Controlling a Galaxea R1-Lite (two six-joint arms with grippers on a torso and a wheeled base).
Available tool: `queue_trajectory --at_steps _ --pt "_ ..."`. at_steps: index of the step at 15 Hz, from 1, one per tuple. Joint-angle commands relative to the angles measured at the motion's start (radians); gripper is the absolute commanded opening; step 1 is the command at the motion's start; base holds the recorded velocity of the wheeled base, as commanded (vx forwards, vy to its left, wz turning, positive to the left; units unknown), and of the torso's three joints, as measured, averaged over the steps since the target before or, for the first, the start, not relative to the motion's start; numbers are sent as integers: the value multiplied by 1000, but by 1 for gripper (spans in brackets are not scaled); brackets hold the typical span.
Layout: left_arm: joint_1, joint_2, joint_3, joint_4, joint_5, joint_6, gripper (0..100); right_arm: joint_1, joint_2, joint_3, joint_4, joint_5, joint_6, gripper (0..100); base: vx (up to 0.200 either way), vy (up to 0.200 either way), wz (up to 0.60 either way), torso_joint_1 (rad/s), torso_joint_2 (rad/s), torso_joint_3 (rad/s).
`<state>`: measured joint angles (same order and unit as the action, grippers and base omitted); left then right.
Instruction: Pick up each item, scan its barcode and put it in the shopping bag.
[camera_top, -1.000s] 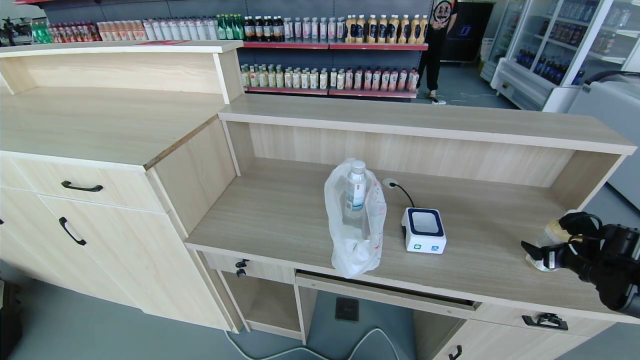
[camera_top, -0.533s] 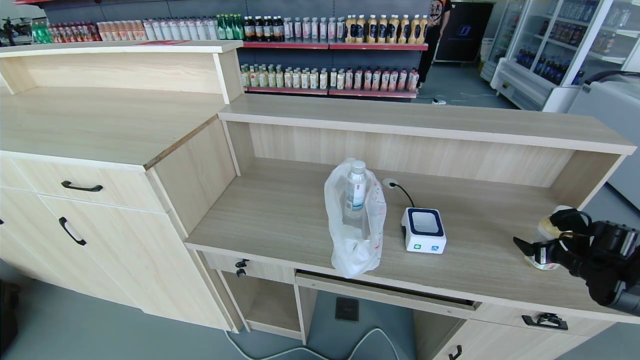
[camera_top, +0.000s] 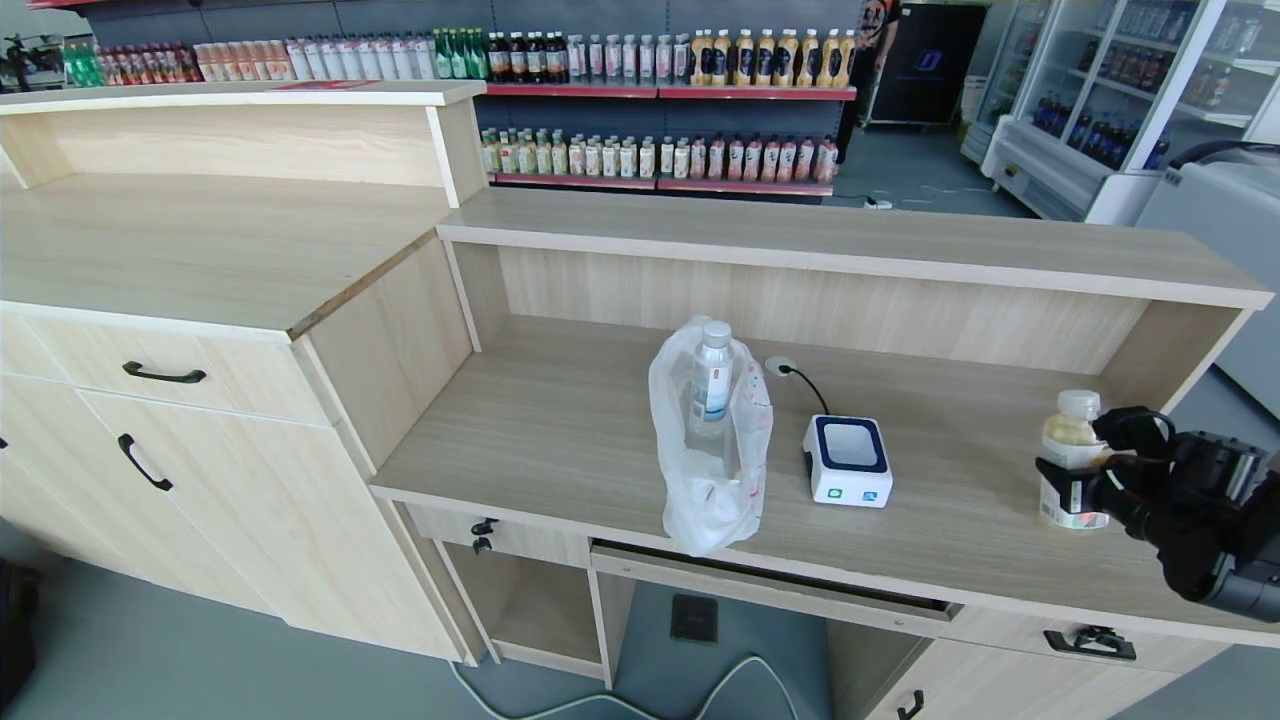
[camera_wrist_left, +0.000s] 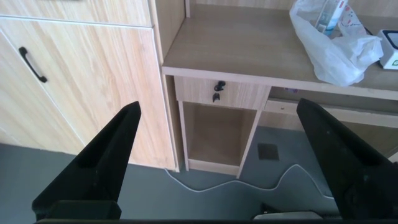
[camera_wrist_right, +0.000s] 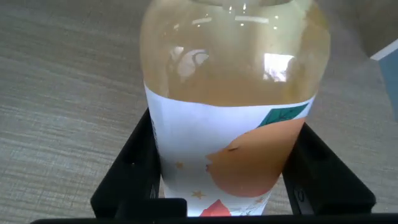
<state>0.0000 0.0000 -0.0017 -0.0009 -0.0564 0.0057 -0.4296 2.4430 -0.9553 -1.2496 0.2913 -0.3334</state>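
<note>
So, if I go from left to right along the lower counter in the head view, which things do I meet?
shopping bag → scanner → pale drink bottle

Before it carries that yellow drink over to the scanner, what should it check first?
1. Right gripper shut on the drink bottle: not yet; bottle upright: ok.
2. Barcode turned toward the scanner: cannot tell.
3. Scanner top uncovered: ok.
4. Counter between drink bottle and scanner free of things: ok.
5. Room in the shopping bag beside the water bottle: cannot tell.
6. Left gripper open, higher than the counter top, out of the way: ok.
</note>
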Motion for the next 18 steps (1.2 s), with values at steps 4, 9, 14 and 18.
queue_trajectory --at_steps 4,9,14,18 --pt "0 2 0 1 0 0 100 26 13 -11 -1 -73 5 0 0 0 0 0 0 0" --pt "0 2 0 1 0 0 100 57 -56 -13 2 -66 134 0 0 0 0 0 0 0" --pt "0 2 0 -1 0 0 100 94 -274 9 13 149 433 0 0 0 0 0 0 0" --pt "0 2 0 -1 0 0 100 157 -590 38 183 358 668 0 0 0 0 0 0 0"
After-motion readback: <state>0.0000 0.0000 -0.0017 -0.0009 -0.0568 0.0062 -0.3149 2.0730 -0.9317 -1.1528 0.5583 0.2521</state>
